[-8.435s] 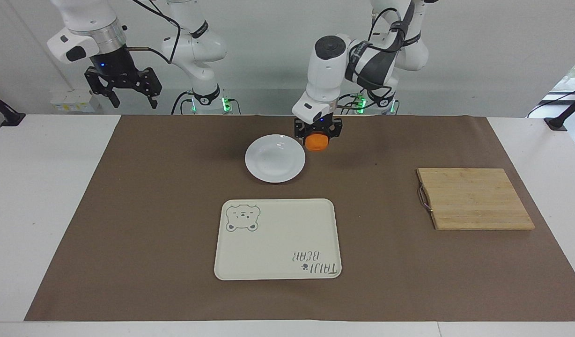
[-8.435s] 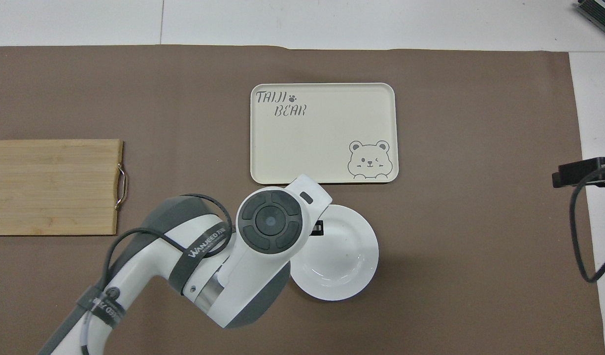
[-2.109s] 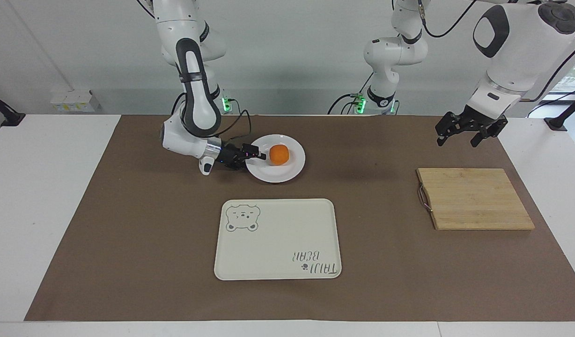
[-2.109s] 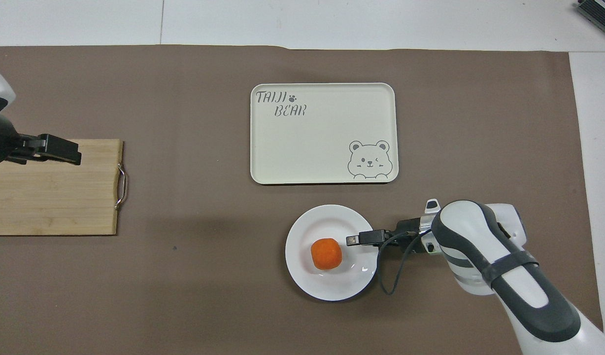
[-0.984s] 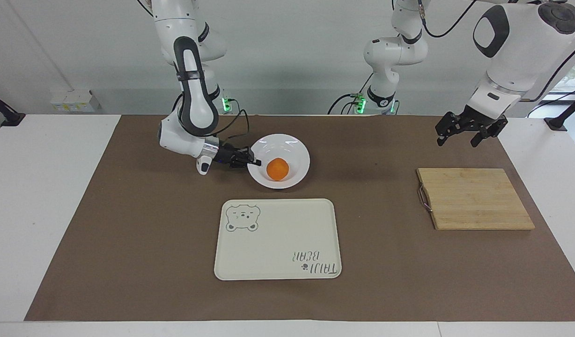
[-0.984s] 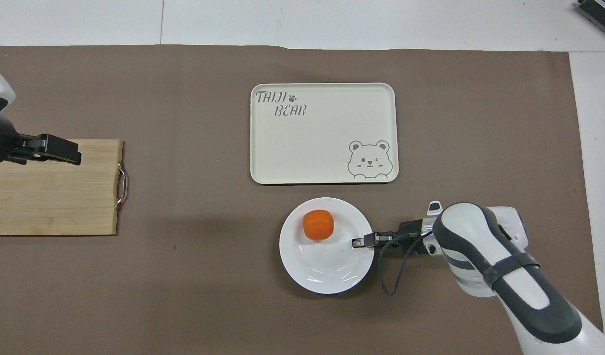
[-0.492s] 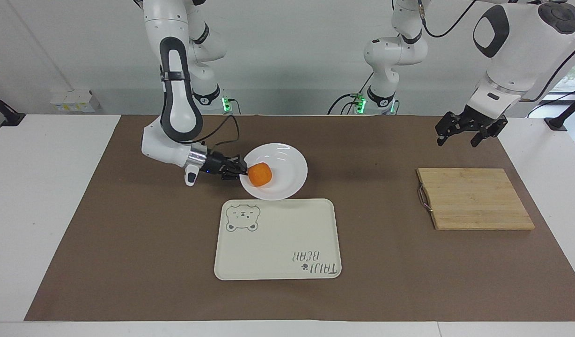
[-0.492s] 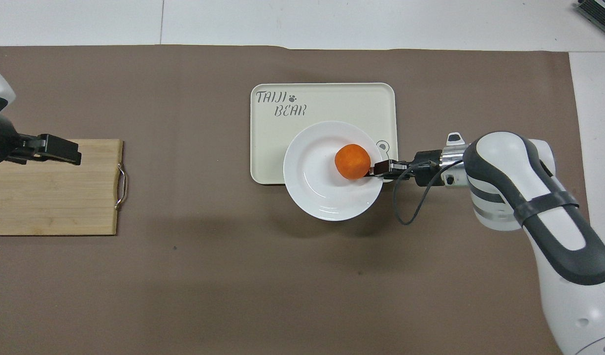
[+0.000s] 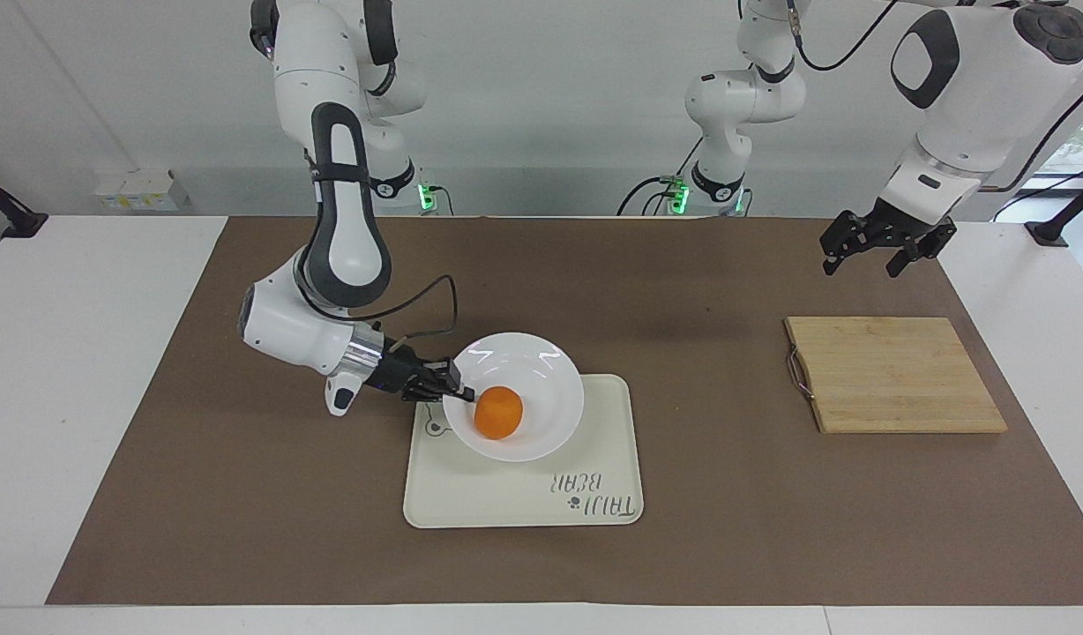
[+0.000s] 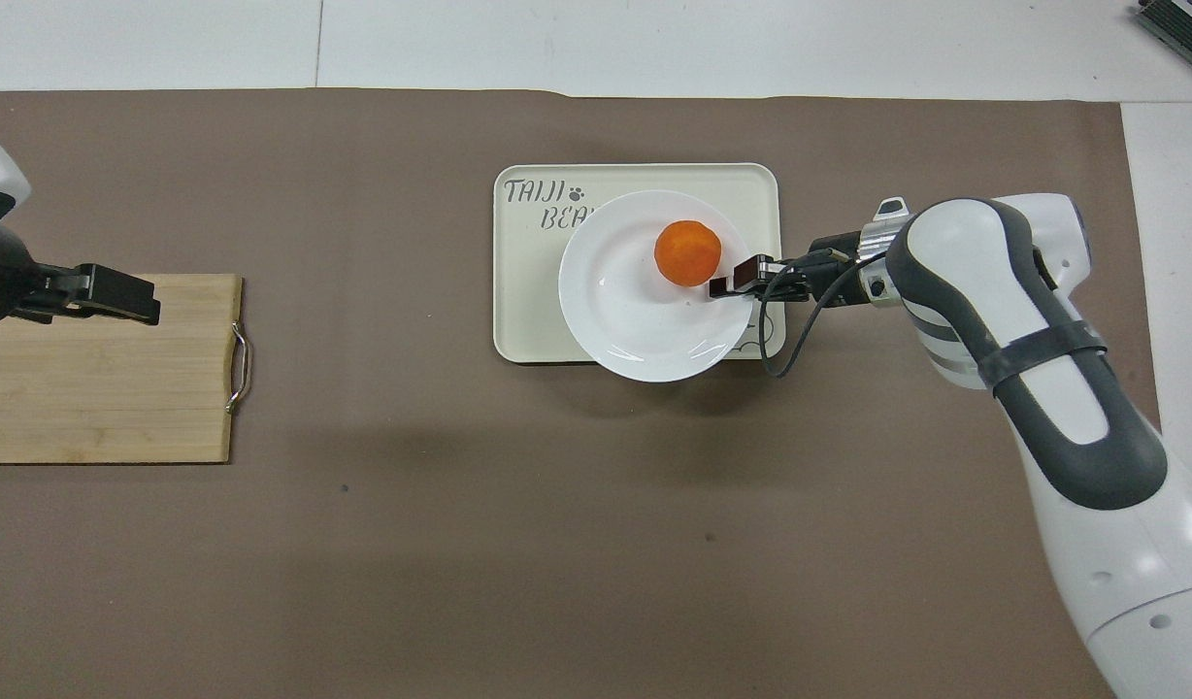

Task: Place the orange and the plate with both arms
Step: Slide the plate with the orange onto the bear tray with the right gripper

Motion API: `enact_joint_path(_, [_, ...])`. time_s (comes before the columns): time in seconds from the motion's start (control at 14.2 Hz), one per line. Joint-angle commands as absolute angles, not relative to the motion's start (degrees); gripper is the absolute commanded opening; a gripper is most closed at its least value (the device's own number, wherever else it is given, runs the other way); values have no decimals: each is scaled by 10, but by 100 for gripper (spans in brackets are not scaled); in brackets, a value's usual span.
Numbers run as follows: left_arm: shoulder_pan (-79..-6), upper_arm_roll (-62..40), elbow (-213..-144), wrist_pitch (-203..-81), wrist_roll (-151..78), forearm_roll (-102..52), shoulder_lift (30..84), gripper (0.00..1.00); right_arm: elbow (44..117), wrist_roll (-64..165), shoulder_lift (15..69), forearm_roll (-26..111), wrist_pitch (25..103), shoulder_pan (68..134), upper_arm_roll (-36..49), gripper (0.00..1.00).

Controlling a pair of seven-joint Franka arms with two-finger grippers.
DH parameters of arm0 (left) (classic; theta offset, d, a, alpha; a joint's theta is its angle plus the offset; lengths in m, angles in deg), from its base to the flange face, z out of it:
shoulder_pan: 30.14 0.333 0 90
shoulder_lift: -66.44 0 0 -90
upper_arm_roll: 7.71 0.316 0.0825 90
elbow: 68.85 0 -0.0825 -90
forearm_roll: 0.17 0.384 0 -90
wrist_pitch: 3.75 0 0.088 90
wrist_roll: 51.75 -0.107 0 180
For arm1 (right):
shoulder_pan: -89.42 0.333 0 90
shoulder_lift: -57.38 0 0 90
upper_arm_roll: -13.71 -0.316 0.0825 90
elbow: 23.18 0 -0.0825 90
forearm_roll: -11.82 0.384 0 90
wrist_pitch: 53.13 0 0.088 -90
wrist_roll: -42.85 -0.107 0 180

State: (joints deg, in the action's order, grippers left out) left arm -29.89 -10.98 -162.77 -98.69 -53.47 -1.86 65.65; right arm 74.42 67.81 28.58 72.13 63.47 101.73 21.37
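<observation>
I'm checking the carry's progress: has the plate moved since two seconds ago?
Yes. The plate, gripped at its rim by the right gripper with the orange in it, has gone away from the robots and is now over the tray.

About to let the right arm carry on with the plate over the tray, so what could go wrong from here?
1. The orange lies loose in the plate, which looks tilted; it could roll out.
2. The right end effector pinches only the rim on one side, so the plate might slip or pivot.
3. The plate is held over the tray and overhangs the edge nearer the robots; set down there, it could rest unevenly on the raised edge.
</observation>
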Motion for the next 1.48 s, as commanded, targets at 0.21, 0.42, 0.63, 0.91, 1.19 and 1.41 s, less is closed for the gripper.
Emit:
enact_joint_path(0.21, [-295,-111,-1620,-980,-542,-20,658,100,690,667,233,720,655,1015,207,0])
enact_joint_path(0.42, [-295,-111,-1620,-980,-542,-20,658,100,692,668,232,714,657,1022,207,0])
enact_joint_path(0.63, [-295,-111,-1620,-981,-541,-20,658,100,694,685,228,715,676,1027,207,0])
enact_joint_path(0.91, [-295,-111,-1620,-980,-541,-20,658,100,694,691,221,718,679,1028,207,0])
enact_joint_path(1.19, [-295,-111,-1620,-980,-541,-20,658,100,695,690,221,726,710,1045,207,0])
enact_joint_path(1.41, [-295,-111,-1620,-980,-542,-20,658,100,696,690,222,726,712,1049,207,0])
